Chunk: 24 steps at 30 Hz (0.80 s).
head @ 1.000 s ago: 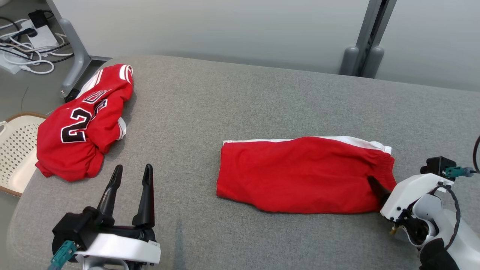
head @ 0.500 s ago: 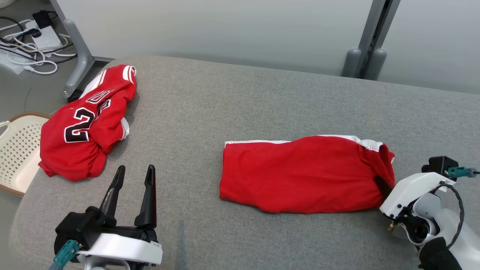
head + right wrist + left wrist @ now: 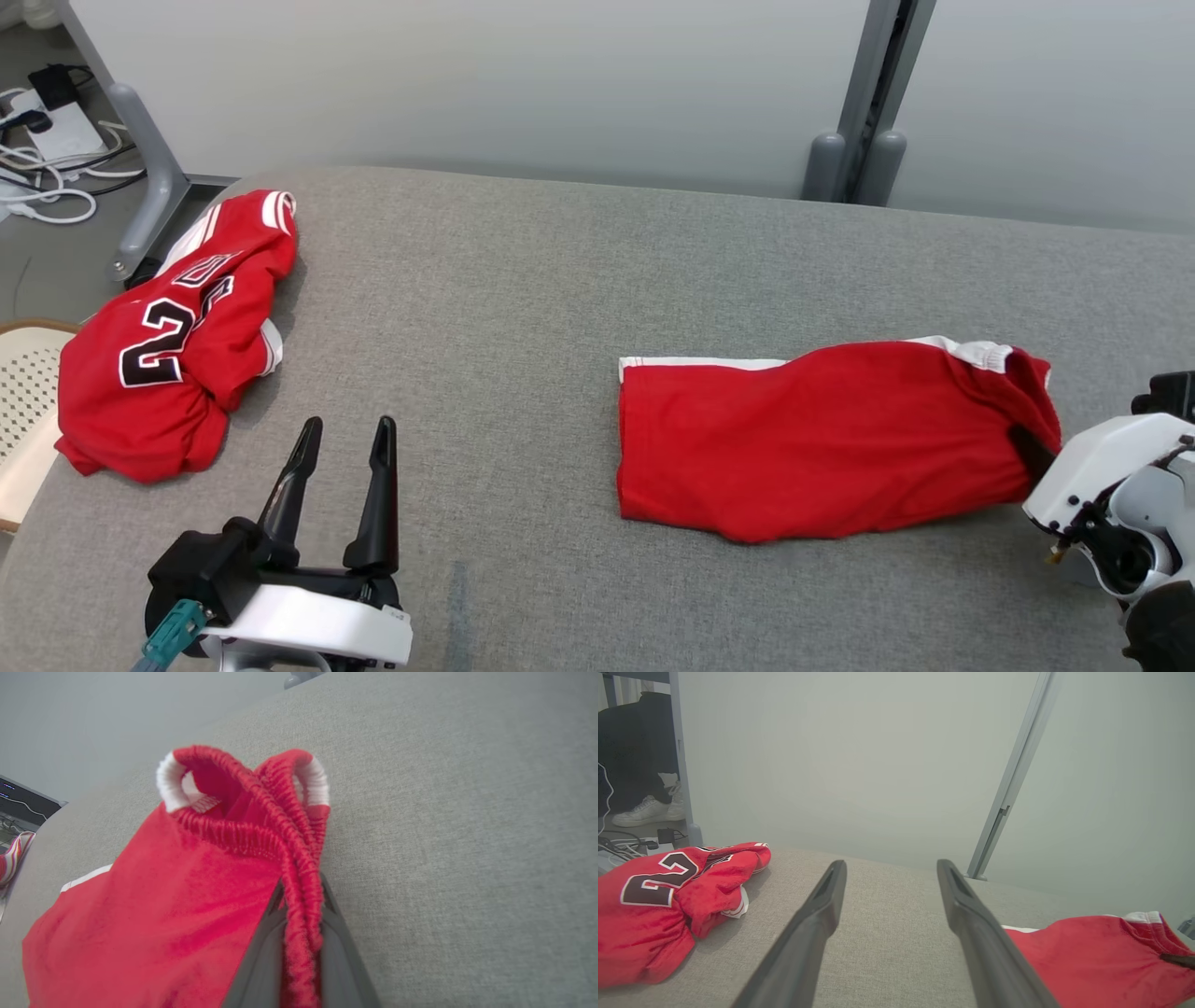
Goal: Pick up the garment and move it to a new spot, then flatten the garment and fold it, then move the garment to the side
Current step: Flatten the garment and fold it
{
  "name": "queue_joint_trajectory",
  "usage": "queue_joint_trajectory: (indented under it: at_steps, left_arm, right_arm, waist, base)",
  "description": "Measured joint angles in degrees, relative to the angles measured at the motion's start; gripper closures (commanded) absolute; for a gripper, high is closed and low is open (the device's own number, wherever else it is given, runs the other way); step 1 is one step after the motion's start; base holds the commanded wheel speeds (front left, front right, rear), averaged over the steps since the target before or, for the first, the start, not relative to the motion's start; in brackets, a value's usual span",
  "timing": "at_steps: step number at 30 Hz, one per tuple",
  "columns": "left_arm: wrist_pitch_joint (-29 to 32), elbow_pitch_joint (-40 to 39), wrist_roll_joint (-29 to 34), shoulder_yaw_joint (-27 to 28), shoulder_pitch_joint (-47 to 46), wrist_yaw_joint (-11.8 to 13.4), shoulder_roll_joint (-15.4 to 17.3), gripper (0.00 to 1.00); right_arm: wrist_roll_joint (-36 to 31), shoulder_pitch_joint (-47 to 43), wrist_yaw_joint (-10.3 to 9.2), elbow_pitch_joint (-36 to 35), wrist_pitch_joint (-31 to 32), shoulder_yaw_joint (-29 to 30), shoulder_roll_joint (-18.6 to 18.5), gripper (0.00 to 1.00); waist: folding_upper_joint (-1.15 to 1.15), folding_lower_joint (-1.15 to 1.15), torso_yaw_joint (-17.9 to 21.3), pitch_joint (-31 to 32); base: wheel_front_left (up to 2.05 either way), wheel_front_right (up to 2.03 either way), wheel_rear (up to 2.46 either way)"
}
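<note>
The garment [image 3: 822, 439], folded red shorts with white trim, lies right of centre on the grey table [image 3: 523, 280]. My right gripper [image 3: 1027, 446] is shut on the elastic waistband at its right end. In the right wrist view the bunched waistband sits pinched between the two fingers of that gripper [image 3: 301, 884], and the garment [image 3: 163, 914] trails away to the left. That end is raised and puckered. My left gripper [image 3: 344, 437] stands open over bare table at the lower left, holding nothing. The left wrist view has the left gripper [image 3: 889, 868] with the garment [image 3: 1087, 961] to its right.
A crumpled red jersey [image 3: 159, 345] with black numbers lies at the table's left edge. A cream perforated basket [image 3: 23, 401] sits beyond that edge. Cables [image 3: 47, 177] and a grey frame leg are on the floor at the far left. A grey post [image 3: 864, 103] stands behind the table.
My right gripper has closed on the waistband and pulled the garment to the right, puckering that end. The head camera has also shifted. The left gripper stays open.
</note>
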State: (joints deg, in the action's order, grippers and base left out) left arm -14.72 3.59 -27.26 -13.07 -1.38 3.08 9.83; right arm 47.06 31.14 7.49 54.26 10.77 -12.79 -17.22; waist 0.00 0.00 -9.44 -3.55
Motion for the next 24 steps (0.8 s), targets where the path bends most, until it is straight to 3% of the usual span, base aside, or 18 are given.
queue_joint_trajectory:
  at_steps: [16,24]
  left_arm:
    - [0.44,1.35,-0.57,-1.22,0.0,-0.25,-0.02,0.0]
    - [0.33,2.99,-1.09,-1.58,-0.13,-0.78,-0.35,0.0]
  right_arm:
    - [13.61,-5.53,-0.01,-20.38,13.15,-0.4,3.85,1.0]
    - [15.19,-6.49,-0.01,-22.13,15.67,-0.57,8.09,1.0]
  waist:
    - [0.0,0.0,0.02,0.65]
    - [0.0,0.0,-2.44,0.95]
  base:
    - [0.0,0.0,0.0]
    - [0.0,0.0,0.0]
